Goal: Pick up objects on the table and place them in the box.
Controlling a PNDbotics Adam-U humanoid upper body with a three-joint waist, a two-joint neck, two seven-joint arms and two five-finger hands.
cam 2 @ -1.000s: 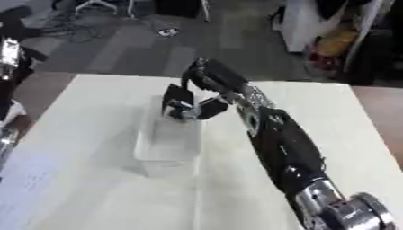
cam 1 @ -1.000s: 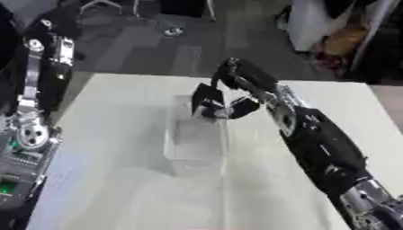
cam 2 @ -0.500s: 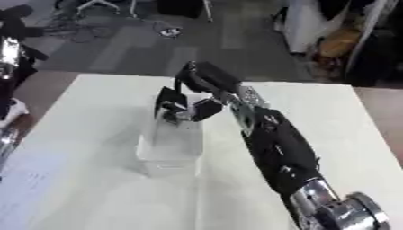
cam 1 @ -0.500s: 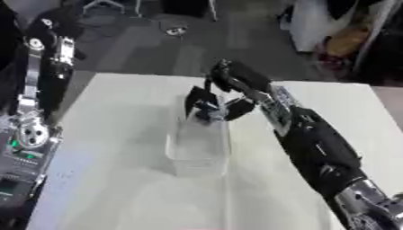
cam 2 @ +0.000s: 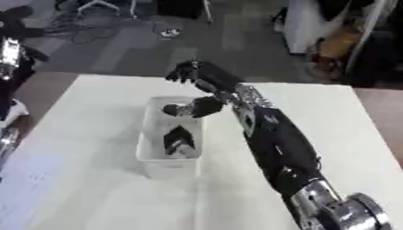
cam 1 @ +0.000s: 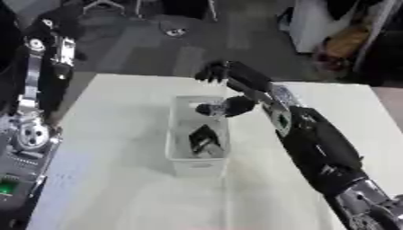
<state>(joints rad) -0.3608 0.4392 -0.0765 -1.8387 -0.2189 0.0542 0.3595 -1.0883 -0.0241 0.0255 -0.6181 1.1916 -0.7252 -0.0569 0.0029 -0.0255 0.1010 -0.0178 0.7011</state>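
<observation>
Black fingers are spreading open and empty as the right hand is hovering over the far end of the translucent box on the white desk. Inside is lying a dark object, seemingly light and rigid, best taken by its edges.

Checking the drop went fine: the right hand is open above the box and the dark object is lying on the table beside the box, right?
Not quite. The right hand is open above the box, but the dark object lies inside the box, as the left eye view shows.
</observation>
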